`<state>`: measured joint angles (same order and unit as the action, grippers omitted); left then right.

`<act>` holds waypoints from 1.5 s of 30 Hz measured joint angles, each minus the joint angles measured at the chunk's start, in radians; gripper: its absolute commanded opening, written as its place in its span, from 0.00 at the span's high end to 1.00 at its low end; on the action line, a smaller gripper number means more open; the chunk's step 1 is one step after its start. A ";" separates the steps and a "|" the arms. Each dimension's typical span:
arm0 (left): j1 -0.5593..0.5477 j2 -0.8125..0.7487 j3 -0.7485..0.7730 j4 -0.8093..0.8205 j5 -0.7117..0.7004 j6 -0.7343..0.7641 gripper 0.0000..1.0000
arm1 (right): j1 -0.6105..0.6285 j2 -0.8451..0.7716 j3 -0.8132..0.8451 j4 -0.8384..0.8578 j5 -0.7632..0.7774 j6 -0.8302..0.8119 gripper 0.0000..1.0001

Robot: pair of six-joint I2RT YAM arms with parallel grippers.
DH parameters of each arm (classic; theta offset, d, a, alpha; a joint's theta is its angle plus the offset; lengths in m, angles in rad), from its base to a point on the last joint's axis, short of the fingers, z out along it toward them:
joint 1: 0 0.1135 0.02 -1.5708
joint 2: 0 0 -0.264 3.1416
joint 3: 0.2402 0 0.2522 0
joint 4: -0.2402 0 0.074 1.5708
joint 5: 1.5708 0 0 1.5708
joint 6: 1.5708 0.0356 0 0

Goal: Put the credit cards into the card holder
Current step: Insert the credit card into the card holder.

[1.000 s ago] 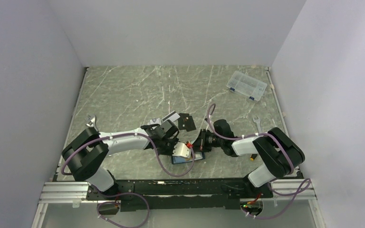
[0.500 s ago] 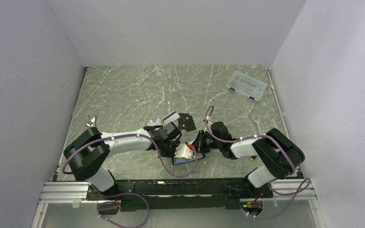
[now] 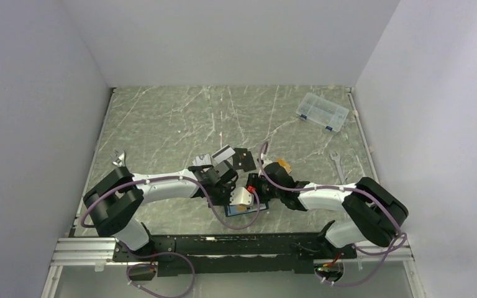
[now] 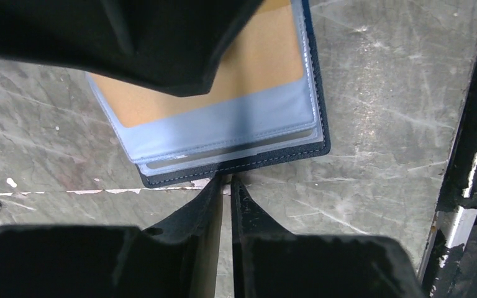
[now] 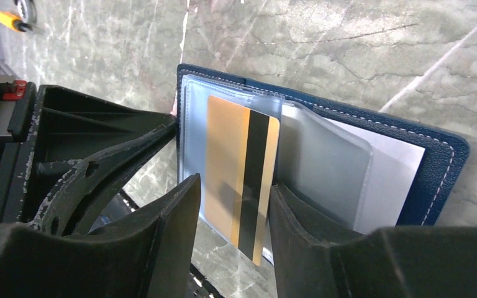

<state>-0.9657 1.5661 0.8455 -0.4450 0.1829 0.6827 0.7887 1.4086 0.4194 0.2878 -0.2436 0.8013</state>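
The holder (image 5: 438,180) lies open and flat on the table (image 5: 348,49), near the front edge at centre, lighter blue inside facing up; its clear pockets (image 5: 323,161) overlap one another; the orange card (image 5: 239,180) sits partly in the leftmost pocket, dark stripe up and running along its length, its near end projecting past the holder's edge; no print on it can be read; a pale sheet or card (image 5: 388,186) shows under the pocket to the right. The right gripper (image 5: 236,184) stands over the orange card with its fingers apart, one on each side of the card; a gap shows at one finger, so the card is not clamped. The left gripper (image 4: 225,181) meets the holder's edge with its fingers nearly together, a thin slit between them; whether they pinch the cover cannot be told. Farther back on the table lie a grey card (image 3: 223,151) with a dark stripe and, just beside it, a black rectangle (image 3: 243,159); a clear box (image 3: 323,112) sits at the far right; one wrench (image 3: 337,162) lies right, another (image 3: 119,158) left.
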 measured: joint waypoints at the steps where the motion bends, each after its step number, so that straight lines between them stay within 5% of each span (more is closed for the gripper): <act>1: 0.000 0.000 0.000 0.002 -0.003 -0.007 0.87 | 0.007 -0.006 0.005 -0.017 0.014 -0.004 0.53; 19: 0.028 -0.013 -0.008 0.021 -0.011 -0.082 0.95 | 0.090 -0.100 0.088 -0.338 0.242 -0.022 0.42; 29: 0.248 -0.056 0.016 0.016 0.097 -0.139 0.97 | 0.133 -0.150 0.119 -0.529 0.358 -0.030 0.42; 45: 0.337 -0.064 0.030 0.016 0.198 -0.236 0.96 | 0.307 0.060 0.330 -0.687 0.549 0.008 0.34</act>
<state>-0.6285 1.5017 0.8757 -0.4290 0.3809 0.4465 1.0958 1.4689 0.7494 -0.3988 0.3050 0.8093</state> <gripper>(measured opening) 0.037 0.613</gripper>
